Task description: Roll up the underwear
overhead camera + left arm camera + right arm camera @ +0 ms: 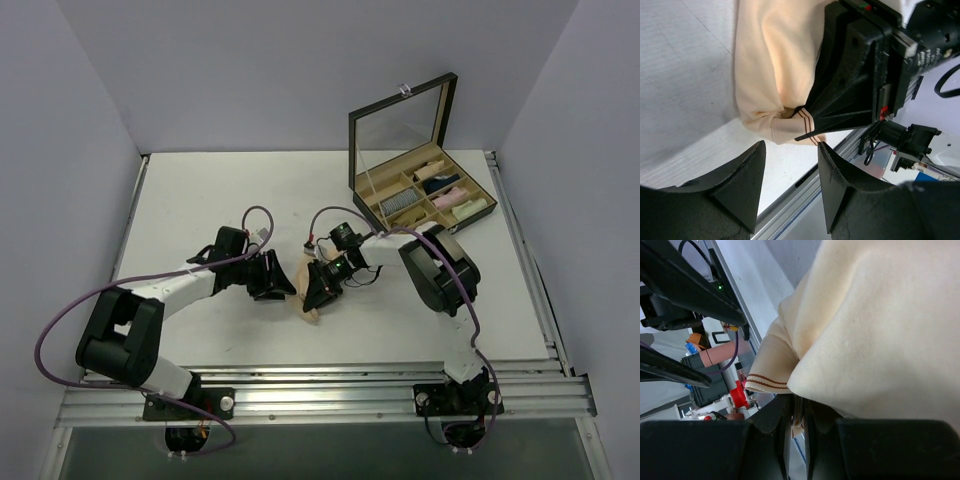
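1. the right gripper (322,287) is pinching the underwear (310,310); in the right wrist view its fingers (765,430) are standing nearly together with a fold of the peach cloth caught in the thin gap.
2. the underwear is sitting bunched under and just in front of that gripper, on the near middle part of the table (200,200).
3. the striped hem (805,122) is sticking out at the bottom of the bundle, beside the right gripper's black body.
4. the left gripper (272,278) is holding nothing; its fingers (742,185) are standing wide apart and pointing at the hem, with a strip of white table showing between them and the cloth.
5. the metal rail (330,385) is running along the near table edge, with bare table between it and the bundle.
6. the box (400,130) is standing with its lid up at the far right, well apart from both grippers.
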Robot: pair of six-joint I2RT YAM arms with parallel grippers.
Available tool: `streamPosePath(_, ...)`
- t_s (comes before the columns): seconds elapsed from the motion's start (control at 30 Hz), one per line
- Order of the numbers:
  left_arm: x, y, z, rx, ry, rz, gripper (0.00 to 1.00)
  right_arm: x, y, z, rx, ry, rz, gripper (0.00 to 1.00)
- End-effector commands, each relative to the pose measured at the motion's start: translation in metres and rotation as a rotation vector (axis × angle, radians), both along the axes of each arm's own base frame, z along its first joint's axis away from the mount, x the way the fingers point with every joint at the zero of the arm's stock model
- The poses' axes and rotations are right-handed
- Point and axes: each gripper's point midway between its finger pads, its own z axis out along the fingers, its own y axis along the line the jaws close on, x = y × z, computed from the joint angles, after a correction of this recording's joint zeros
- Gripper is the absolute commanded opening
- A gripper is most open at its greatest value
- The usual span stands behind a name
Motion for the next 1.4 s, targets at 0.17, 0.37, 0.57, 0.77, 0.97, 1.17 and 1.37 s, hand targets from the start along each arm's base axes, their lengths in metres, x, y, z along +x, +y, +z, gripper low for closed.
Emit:
streamPosePath(0.17, -0.007, -0.016, 0.027, -0.049, -0.088, -0.108, 0.54, -0.031, -0.024, -0.020, -0.148, 0.059, 0.021, 0.00)
streamPosePath(0.37, -0.010, -0.028, 0.028, -0.021, -0.107, -0.156, 0.55, -0.026, -0.018, -0.014, -0.137, 0.050, 0.028, 0.00)
streamPosePath(0.57, -0.007, -0.030, 0.012, 0.056, -0.092, -0.172, 0.55, -0.022, -0.014, -0.011, -0.127, 0.043, 0.040, 0.00)
streamPosePath(0.77, -0.008, -0.033, 0.000, 0.085, -0.073, -0.191, 0.55, -0.021, -0.012, -0.010, -0.127, 0.041, 0.045, 0.00)
streamPosePath(0.97, -0.004, -0.034, -0.008, 0.099, -0.067, -0.185, 0.47, -0.014, -0.006, -0.004, -0.105, 0.031, 0.045, 0.00)
streamPosePath(1.17, -0.005, -0.029, -0.028, 0.153, 0.000, -0.166, 0.06, -0.006, -0.001, 0.000, -0.101, 0.011, 0.035, 0.00)
streamPosePath(1.37, -0.004, -0.021, -0.037, 0.184, 0.045, -0.113, 0.02, 0.002, -0.001, 0.002, -0.131, -0.050, 0.027, 0.17)
